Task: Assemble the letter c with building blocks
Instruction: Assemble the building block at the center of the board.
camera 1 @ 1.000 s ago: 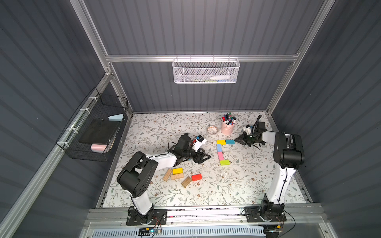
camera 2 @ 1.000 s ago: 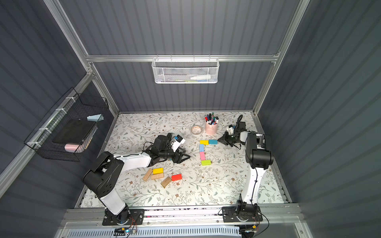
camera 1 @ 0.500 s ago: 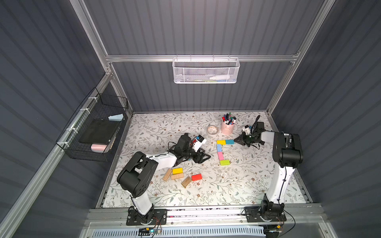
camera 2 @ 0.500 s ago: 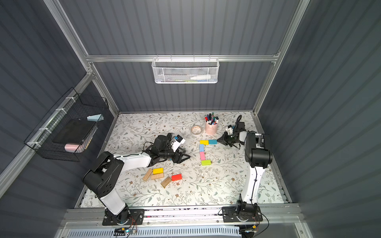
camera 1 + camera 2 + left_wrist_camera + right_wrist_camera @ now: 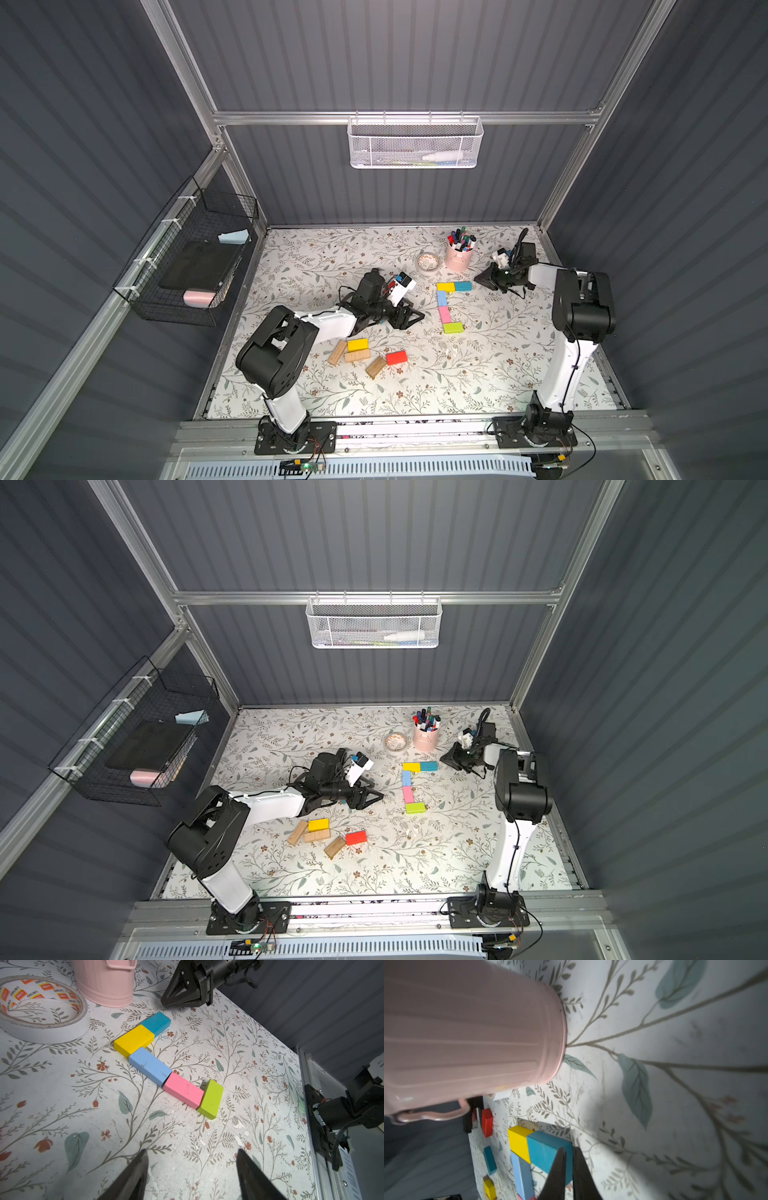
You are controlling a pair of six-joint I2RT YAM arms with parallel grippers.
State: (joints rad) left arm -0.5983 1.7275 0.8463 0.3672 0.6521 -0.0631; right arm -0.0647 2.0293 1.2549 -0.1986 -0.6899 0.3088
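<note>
On the floral tabletop (image 5: 519, 374), just off centre toward 2 o'clock, a partial C is laid flat. The top bar is formed by a yellow block (image 5: 445, 286) and a teal block (image 5: 463, 286). The spine is made of a light-blue block (image 5: 441, 298) and a pink block (image 5: 444, 313), and the foot is begun by a lime-green block (image 5: 453, 327). Nothing in this figure has been shifted over the last second. At 7 o'clock of it, a second yellow block (image 5: 358, 344), a red block (image 5: 396, 357) and three plain wooden blocks (image 5: 357, 355) are left loose.

The one change is at the right claw (image 5: 569, 1150). Its jaws, pressed together a second ago, have been parted to a thin slit, and nothing is pinched. Its tips are just beside the teal block's 3 o'clock end. The top bar is therefore judged set. The foot is judged short of a block at 3 o'clock of the lime-green one.

The left claw (image 5: 192, 1151) is held spread and empty, at 9 o'clock of the pink block and apart from it.
</note>
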